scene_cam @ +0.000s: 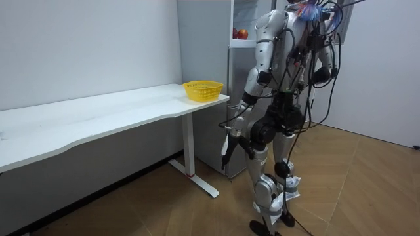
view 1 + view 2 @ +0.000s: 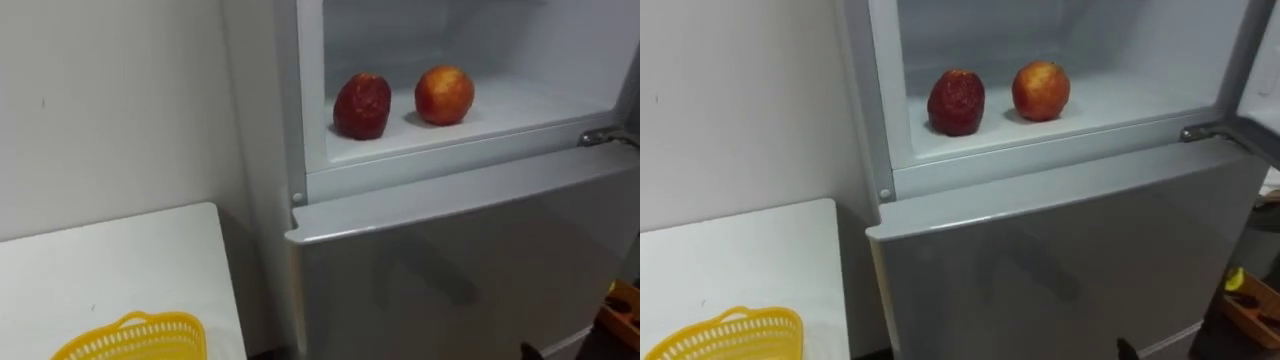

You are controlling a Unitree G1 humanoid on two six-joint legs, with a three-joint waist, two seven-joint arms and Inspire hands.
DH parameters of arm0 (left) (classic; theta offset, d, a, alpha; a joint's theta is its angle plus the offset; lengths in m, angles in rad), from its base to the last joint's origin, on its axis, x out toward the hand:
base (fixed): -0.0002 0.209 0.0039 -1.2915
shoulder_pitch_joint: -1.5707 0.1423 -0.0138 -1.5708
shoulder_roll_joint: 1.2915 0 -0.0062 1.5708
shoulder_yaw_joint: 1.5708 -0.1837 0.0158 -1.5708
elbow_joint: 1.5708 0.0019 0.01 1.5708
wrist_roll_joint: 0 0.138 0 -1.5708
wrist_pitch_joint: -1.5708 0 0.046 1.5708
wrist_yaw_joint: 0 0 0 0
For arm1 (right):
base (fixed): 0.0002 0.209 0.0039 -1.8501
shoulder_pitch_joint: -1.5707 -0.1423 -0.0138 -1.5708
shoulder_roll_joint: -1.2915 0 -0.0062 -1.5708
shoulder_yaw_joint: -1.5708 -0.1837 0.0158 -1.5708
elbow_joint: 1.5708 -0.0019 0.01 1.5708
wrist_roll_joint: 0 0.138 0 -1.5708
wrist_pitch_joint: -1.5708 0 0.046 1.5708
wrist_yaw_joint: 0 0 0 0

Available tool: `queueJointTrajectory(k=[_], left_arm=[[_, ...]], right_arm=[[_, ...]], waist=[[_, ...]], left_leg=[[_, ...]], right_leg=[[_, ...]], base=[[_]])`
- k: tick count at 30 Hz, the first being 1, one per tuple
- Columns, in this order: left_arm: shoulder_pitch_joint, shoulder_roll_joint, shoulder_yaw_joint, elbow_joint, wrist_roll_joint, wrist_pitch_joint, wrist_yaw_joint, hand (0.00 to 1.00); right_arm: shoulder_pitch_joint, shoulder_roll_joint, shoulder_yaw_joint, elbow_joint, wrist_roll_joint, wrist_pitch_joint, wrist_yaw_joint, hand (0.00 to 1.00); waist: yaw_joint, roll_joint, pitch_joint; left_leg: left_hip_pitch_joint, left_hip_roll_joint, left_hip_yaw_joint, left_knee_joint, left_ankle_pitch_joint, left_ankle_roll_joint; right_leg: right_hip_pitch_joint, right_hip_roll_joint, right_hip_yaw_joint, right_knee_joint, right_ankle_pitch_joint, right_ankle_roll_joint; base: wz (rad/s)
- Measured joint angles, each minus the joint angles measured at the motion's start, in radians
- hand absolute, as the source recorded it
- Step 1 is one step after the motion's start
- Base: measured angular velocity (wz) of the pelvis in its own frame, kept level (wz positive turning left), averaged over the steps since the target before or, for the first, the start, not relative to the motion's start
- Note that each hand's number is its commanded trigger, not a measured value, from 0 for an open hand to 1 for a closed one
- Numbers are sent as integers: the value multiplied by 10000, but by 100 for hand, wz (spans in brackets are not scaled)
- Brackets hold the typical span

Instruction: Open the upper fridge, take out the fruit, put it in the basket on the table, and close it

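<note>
The upper fridge compartment [image 2: 420, 140] stands open in front of me. On its white shelf sit two fruits side by side: a dark red one [image 2: 361, 105] on the left and a red-orange apple [image 2: 444, 95] to its right. Both stand near the shelf's front edge and a little apart. In the room view I stand upright close to the fridge [image 1: 243, 78], facing it. My left hand [image 1: 227, 147] hangs low beside my thigh, well below the shelf and away from the fruits.
The closed lower fridge door [image 2: 450, 260] lies below the shelf. A white table [image 2: 120, 260] stands to my left against the wall, with a yellow basket [image 2: 135, 338] at its near end. An orange object [image 2: 622, 300] lies low on the right.
</note>
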Motion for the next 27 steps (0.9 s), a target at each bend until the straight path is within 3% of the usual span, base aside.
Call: queueJointTrajectory(k=[2,8,16,19,23,27], left_arm=[[-2,30,-148,14,-9,-47,102,0],[-189,34,-232,407,-10,-122,65,0],[-214,76,-483,525,-56,-117,-176,0],[-190,77,-474,580,-49,-119,-183,0],[-165,68,-370,567,-47,-117,-168,0],[-190,83,-215,553,-46,-122,-165,0]], right_arm=[[0,-11,144,-677,-96,-112,-299,0],[-371,-88,261,-1732,-843,-564,-785,0],[-904,-168,468,-2791,-828,-593,-1191,0],[-923,-170,628,-2809,-971,-650,-1530,0],[-1228,-234,608,-2810,-1275,-654,-1954,0],[-1744,-588,568,-2826,-1738,-697,-2285,0]], waist=[[16,22,-35],[108,44,-15],[98,-66,10],[164,-138,-29],[343,-212,-13],[362,-294,-21]], left_leg=[[-103,10,103,1,0,0],[-96,74,281,-7,0,0],[-100,90,248,-11,-1,0],[-87,90,174,-12,-3,2],[-103,97,36,8,-2,3],[-93,93,-328,36,-2,2]], right_leg=[[-140,34,119,58,6,7],[-276,134,366,155,84,-22],[-396,148,360,281,76,-45],[-279,137,273,274,90,-44],[-176,131,104,221,141,-56],[142,126,-238,-110,189,-56]], base=[[-9],[-11],[0],[7],[10],[29]])
